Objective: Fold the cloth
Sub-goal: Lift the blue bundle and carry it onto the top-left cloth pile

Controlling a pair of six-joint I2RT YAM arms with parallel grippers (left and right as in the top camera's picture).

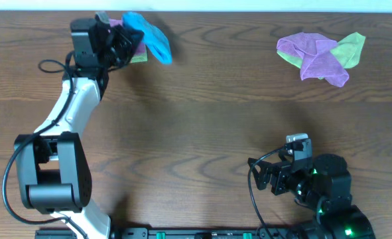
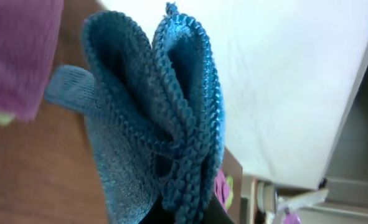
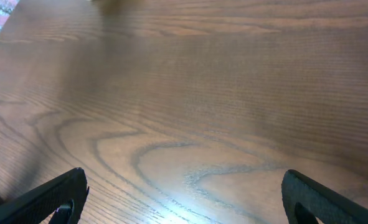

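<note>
Left gripper (image 1: 123, 45): clamped on a bunched fold of the cloth (image 1: 150, 36), near the table's (image 1: 196, 113) far edge, left of centre.
Right gripper (image 3: 185, 199): fingers wide apart, empty, by the near edge.
Handling: probably light, limp and fuzzy; it bunches, so take it by corners or hem.

The cloth (image 1: 150, 36) is bright sky-blue and fuzzy. It is bunched rather than flat and sits in the upper left of the overhead frame, close to the top edge. It trails as a crumpled strip slanting down to the right from my left gripper (image 1: 130, 44), which pinches one end. In my left wrist view it fills the centre, gathered into upright pleats with the stitched hems showing.
</note>
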